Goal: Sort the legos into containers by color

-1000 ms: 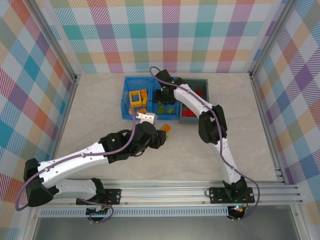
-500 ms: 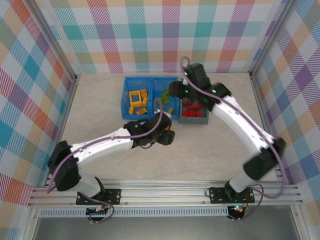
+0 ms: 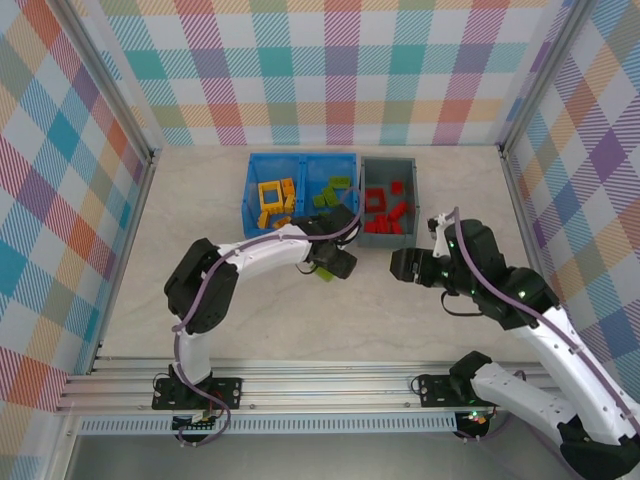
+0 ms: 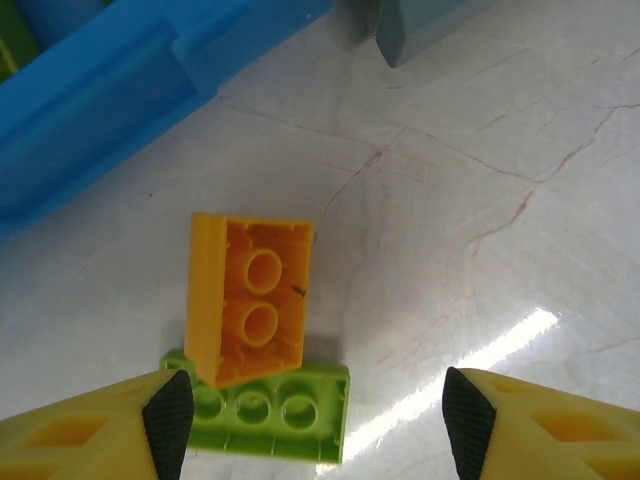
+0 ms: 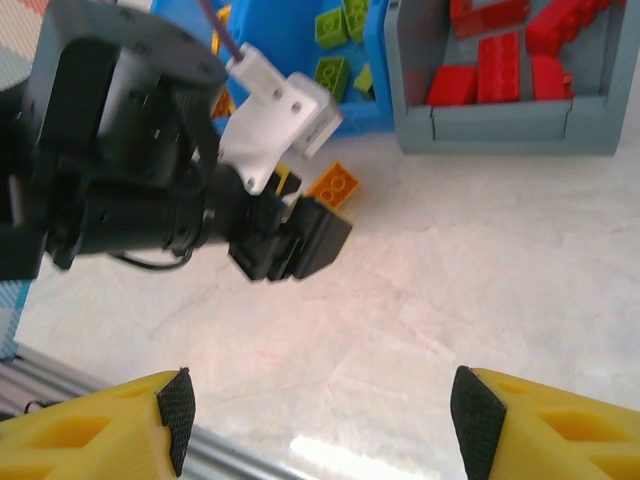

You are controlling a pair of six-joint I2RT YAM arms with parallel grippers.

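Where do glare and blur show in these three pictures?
Left wrist view: a bright glare streak on the marble table right of the sharp orange brick, while fingers of the left claw look soft. Right wrist view: a paler glare patch low on the table. Top view: even light, faint shadows.

- Left wrist view: the lime green plastic brick has the middle of its upper edge covered by the orange plastic brick leaning on it.
- Same view: the bright blue plastic bin is cut off by the top and left edges.
- Right wrist view: the dark grey plastic bin has its far end cut off by the top edge.
- Top view: the left gripper hides both loose bricks, bar a green sliver.
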